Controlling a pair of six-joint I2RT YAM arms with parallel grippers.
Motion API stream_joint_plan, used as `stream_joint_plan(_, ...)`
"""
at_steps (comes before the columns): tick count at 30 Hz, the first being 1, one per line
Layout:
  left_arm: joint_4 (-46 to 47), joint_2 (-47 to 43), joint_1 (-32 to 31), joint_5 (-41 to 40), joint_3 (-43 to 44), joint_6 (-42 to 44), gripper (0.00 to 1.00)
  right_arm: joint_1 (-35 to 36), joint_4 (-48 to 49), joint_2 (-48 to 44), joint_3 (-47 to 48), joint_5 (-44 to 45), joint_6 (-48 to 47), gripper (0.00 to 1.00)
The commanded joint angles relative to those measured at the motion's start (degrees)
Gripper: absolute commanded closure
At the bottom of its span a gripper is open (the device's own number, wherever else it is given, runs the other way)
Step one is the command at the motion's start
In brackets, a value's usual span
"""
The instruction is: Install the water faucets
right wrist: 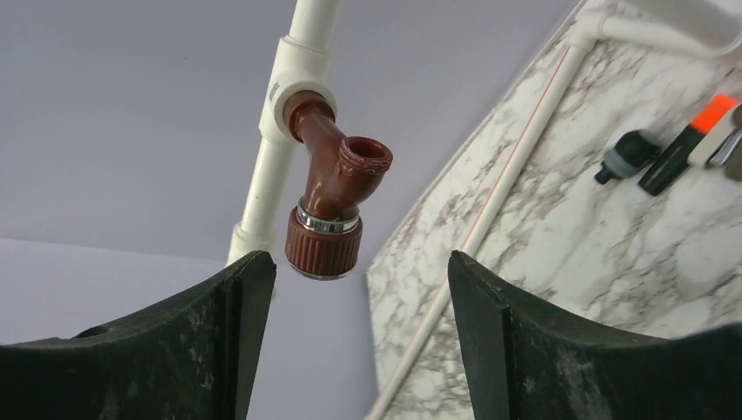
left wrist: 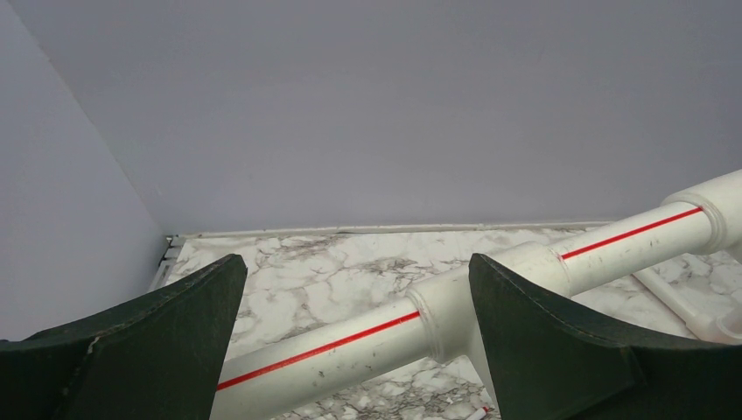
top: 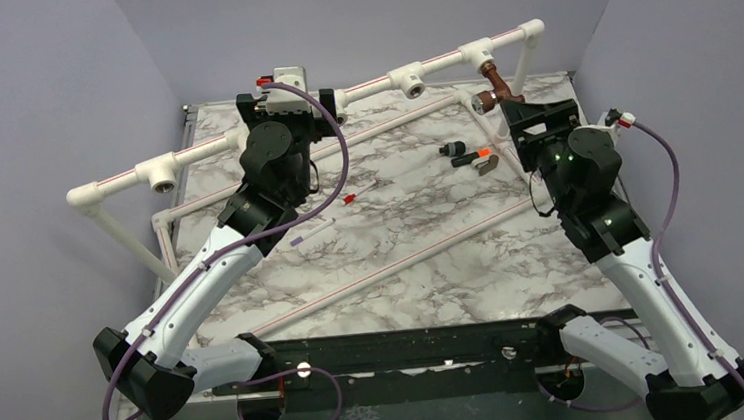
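A reddish-brown faucet (top: 492, 88) hangs screwed into a white tee (top: 479, 56) of the raised pipe at the back right. In the right wrist view the faucet (right wrist: 332, 201) shows its ribbed cap and silvery ring pointing toward me. My right gripper (right wrist: 359, 262) is open and empty, its tips just short of the cap and not touching it; it also shows in the top view (top: 513, 109). My left gripper (left wrist: 354, 262) is open, the white red-striped pipe (left wrist: 350, 341) running crosswise past both its fingers; in the top view it is at the pipe's middle (top: 287, 101).
The white pipe frame (top: 193, 154) runs across the back of the marble table, with lower rails (top: 393, 269) along the surface. Small black and orange parts (top: 466, 152) lie near the right arm, also in the right wrist view (right wrist: 674, 153). A red-tipped stick (top: 352, 198) lies mid-table. Grey walls enclose three sides.
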Motion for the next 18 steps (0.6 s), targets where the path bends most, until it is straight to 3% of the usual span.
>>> stream_joint_plan(1, -6.5, 2.2, -0.4, 0.1, -2.1, 0.9, 0.01, 0.3, -3.9, -1.2, 3.2, 0.2, -17.1, 0.23)
stream_joint_plan(12, -6.4, 2.1, -0.3, 0.0, -2.1, 1.1, 0.01, 0.3, 6.2, -3.6, 0.4, -7.9, -67.4, 0.22)
stream_joint_plan(18, -6.4, 2.2, -0.4, 0.1, -2.2, 1.1, 0.01, 0.3, 5.5, -4.0, -0.5, -13.8, -96.2, 0.21)
